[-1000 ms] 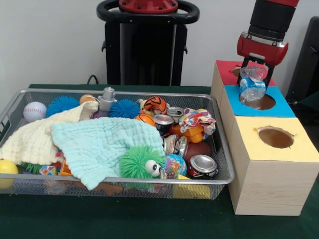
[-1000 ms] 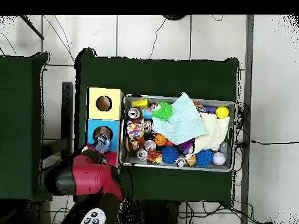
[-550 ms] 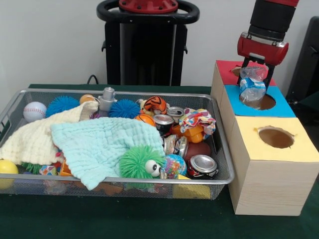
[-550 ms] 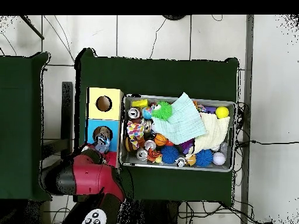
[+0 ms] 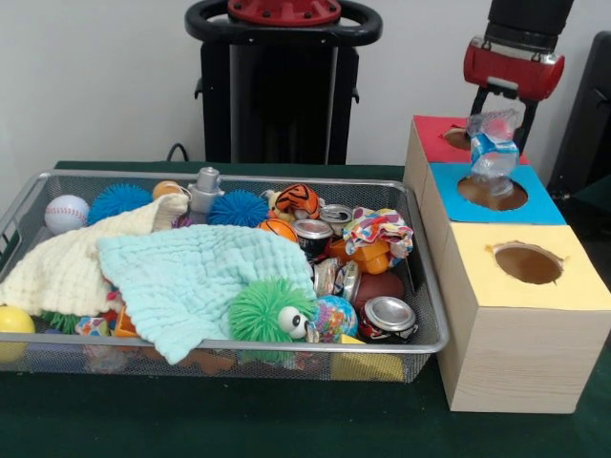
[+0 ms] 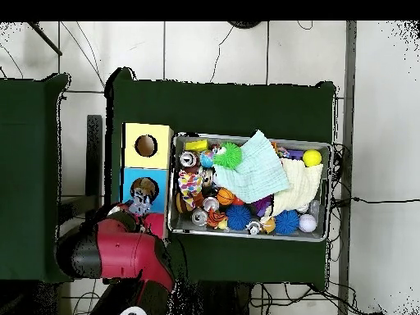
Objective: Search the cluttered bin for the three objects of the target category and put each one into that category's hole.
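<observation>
The claw (image 5: 496,119) hangs at the upper right of the front view, pinching a crumpled plastic bottle (image 5: 494,151) with a blue label. The bottle dangles with its lower end inside the round hole (image 5: 493,193) in the blue box top.

The blue box (image 5: 535,205) sits in the middle of a row of three: a red one (image 5: 431,129) behind it, higher in the frame, and a yellow one (image 5: 558,286) in front, lower right, each with its own hole.

Left of the boxes, a wire basket (image 5: 425,339) fills the centre and left of the frame on the dark green worktop (image 5: 286,420). It holds a light green cloth (image 5: 191,281) and a cream cloth (image 5: 72,262) over a jumble of toys: a fuzzy green ball with an eye (image 5: 270,312), blue spiky balls (image 5: 237,207), a baseball (image 5: 65,213), a yellow ball (image 5: 13,322). Crushed cans (image 5: 387,315) lie toward the basket's right end.

In the overhead view the red arm (image 6: 115,254) fills the lower left.
</observation>
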Robot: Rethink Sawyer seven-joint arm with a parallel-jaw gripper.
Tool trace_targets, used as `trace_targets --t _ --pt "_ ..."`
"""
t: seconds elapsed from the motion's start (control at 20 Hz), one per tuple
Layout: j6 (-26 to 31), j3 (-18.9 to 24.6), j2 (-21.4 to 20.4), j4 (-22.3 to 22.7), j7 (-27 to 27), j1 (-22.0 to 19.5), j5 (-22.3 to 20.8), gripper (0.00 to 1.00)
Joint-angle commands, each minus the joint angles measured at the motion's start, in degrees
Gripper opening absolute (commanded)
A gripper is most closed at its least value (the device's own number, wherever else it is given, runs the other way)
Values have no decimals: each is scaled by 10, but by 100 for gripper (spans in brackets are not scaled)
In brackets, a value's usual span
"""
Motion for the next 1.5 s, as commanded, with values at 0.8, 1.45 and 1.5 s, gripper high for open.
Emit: trace_targets --t 0.8,1.45,1.5 --pt "78 21 -36 -22 40 -34 -18 100" --pt "83 5 -76 -43 23 -94 -37 100" --pt "69 4 -77 -37 29 -96 -36 100"
